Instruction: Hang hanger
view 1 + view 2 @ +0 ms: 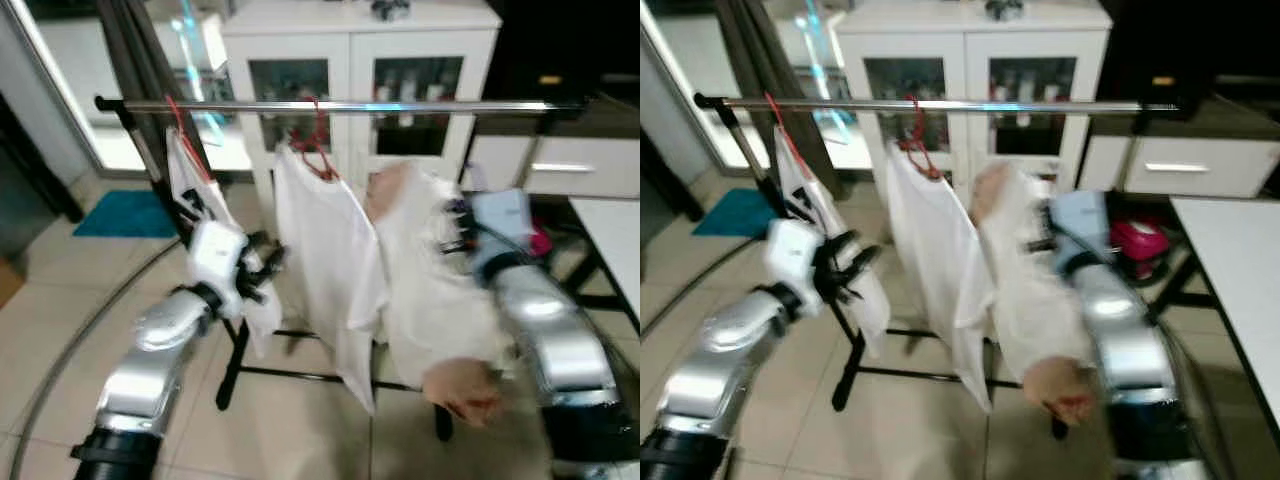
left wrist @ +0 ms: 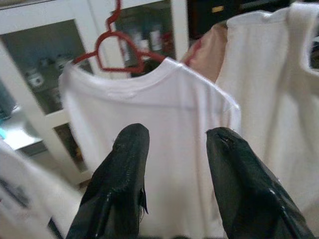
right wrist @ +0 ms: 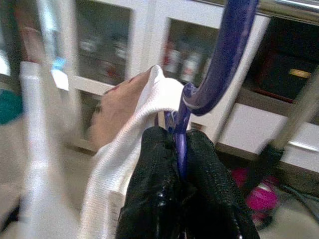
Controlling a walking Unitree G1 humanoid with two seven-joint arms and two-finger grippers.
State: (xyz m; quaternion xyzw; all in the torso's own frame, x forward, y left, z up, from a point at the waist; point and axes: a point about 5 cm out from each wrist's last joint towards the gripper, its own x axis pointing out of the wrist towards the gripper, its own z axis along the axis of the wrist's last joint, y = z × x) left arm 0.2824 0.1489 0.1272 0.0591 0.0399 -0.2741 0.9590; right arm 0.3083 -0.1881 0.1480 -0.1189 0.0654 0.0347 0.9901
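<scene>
White glass-door cabinets [image 1: 350, 70] stand behind our clothes rail [image 1: 340, 105]. Our right gripper [image 3: 179, 149] pinches the purple hanger [image 3: 219, 64] just below its hook; it looks stiff and light, though the soft white garment [image 1: 430, 290] on it may swing. Our left gripper [image 2: 174, 169] hangs open and empty.

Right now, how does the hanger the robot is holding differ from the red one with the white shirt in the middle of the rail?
The purple hanger is pinched between the right gripper fingers, its hook not yet over the rail; the red hanger already hangs there, untouched. The purple one carries a white and peach garment, the red one a plain white shirt. Both hold clothing.
</scene>
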